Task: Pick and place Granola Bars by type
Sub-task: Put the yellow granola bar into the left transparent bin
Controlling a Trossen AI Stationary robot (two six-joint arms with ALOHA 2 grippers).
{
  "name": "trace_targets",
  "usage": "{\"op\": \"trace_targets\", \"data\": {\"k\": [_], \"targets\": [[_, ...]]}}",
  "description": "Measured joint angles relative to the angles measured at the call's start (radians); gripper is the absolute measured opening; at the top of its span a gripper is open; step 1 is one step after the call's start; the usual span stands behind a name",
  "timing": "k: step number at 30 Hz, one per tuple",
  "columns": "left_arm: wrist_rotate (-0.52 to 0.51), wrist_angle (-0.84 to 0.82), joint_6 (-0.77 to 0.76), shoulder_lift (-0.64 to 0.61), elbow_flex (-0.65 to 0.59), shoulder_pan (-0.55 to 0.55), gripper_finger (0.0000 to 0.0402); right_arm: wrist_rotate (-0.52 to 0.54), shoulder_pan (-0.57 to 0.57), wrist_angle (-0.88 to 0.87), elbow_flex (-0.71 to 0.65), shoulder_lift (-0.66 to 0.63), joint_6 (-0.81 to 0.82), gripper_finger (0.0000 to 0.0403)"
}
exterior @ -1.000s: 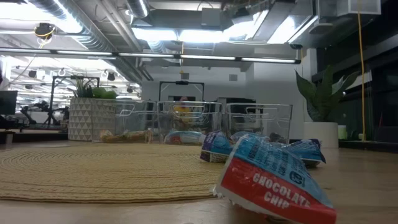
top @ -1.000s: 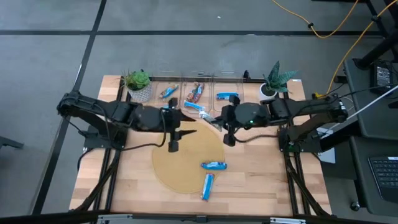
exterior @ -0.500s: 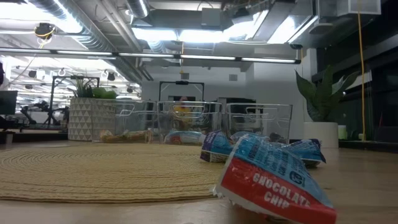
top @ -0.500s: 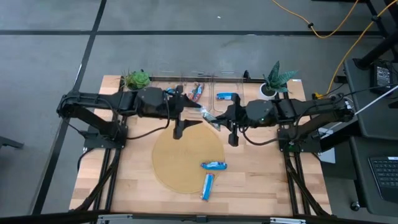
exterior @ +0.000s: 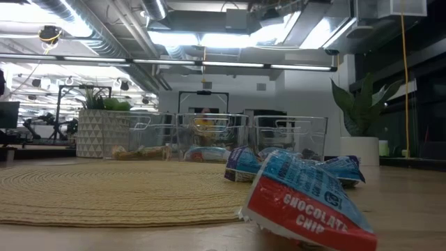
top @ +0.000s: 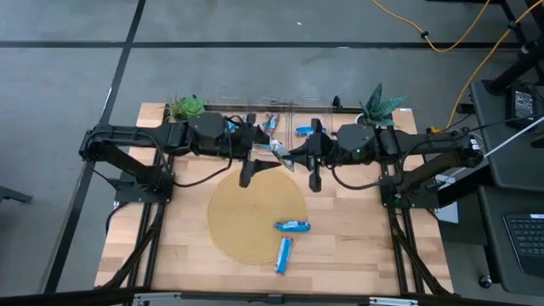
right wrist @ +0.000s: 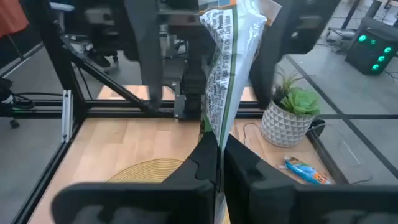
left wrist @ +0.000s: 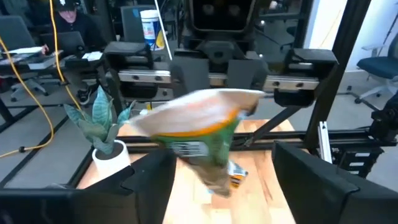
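Bars: one green and silver bar (right wrist: 225, 68) is pinched in the shut right gripper (right wrist: 219, 163) and sticks up from it. Facing it, the left gripper (left wrist: 224, 163) has its fingers spread wide, with that bar just in front of them, not held. Below both grippers, two blue bars (top: 289, 239) lie at the edge of the round mat (top: 242, 217). Behind the grippers, more bars (top: 311, 131) sit in the bins (exterior: 209, 136).

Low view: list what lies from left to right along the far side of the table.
White patterned planter → three clear bins in a row → leafy plant in a white pot.
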Motion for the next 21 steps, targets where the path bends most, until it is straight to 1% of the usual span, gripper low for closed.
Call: {"op": "trace_targets", "data": {"k": [2,5,11,14,15,17,20,21], "targets": [[0.001,0.001,0.008,0.000,0.000,0.000,0.0234,0.000,-0.005,0.000,0.000,0.000,0.000,0.0024],[0.001,0.004,0.016,0.004,0.000,0.000,0.0194,0.000,-0.006,0.000,0.000,0.000,0.000,0.0029],[0.001,0.003,0.016,0.011,0.000,0.000,0.0085,-0.004,-0.006,-0.005,0.000,0.000,-0.003,0.0012],[0.000,0.003,0.023,0.012,0.000,0.001,0.0030,-0.004,-0.006,-0.004,0.000,0.001,-0.002,0.0016],[0.000,0.004,0.026,0.012,0.000,0.000,0.0018,-0.004,-0.006,-0.002,0.000,0.001,-0.002,0.0022],[0.000,0.003,0.026,0.012,0.000,0.000,0.0014,-0.004,-0.006,-0.003,0.000,0.001,0.000,0.0032],[0.000,0.003,0.027,0.012,0.000,0.000,0.0020,-0.005,-0.006,-0.002,0.000,0.002,0.004,0.0041],[0.001,0.003,0.027,0.012,0.000,0.000,0.0020,-0.020,-0.006,-0.001,0.000,0.002,0.002,0.0043]]}}
